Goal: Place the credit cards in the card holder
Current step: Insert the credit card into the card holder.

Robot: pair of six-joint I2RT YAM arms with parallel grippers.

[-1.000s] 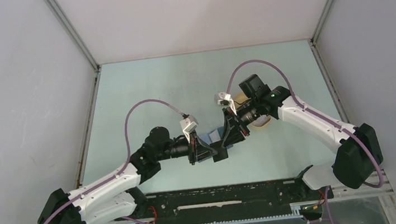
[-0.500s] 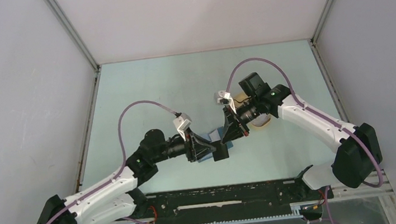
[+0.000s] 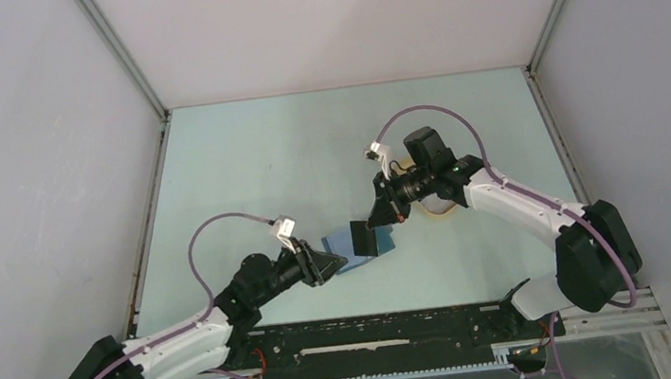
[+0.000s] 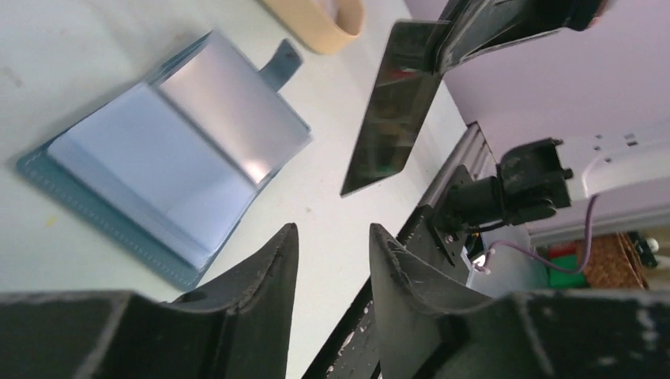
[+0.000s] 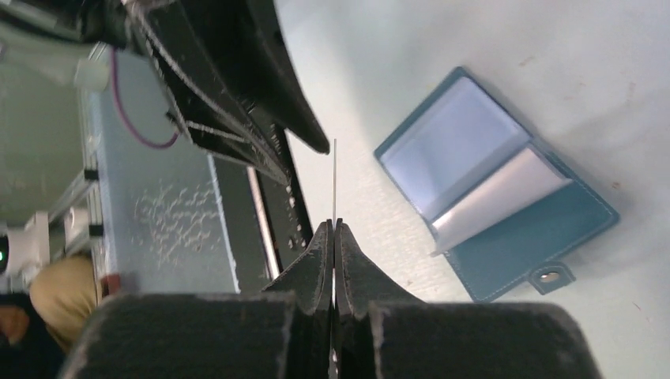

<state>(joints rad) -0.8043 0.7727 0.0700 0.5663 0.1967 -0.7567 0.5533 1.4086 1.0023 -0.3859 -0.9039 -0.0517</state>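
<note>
The card holder [image 3: 338, 245] is a teal-blue wallet lying open on the table, with its light blue pockets up [image 4: 166, 170] [image 5: 490, 189]. A black credit card [image 3: 364, 241] hangs above it, pinched at its upper end by my right gripper [image 3: 375, 218], which is shut on it. In the right wrist view the card [image 5: 334, 181] shows edge-on as a thin line in front of the shut gripper [image 5: 334, 223]. The left wrist view shows the card's dark face [image 4: 391, 110]. My left gripper [image 3: 326, 265] [image 4: 332, 233] is open and empty, just near-left of the wallet.
A beige oval tray [image 3: 443, 208] [image 4: 316, 24] lies right of the wallet, partly under the right arm. The black base rail [image 3: 377, 333] runs along the near edge. Grey walls enclose the table on three sides.
The left gripper opened, let go of the black card and pulled back toward the near left. The right gripper shut on the card and now holds it alone above the wallet.
</note>
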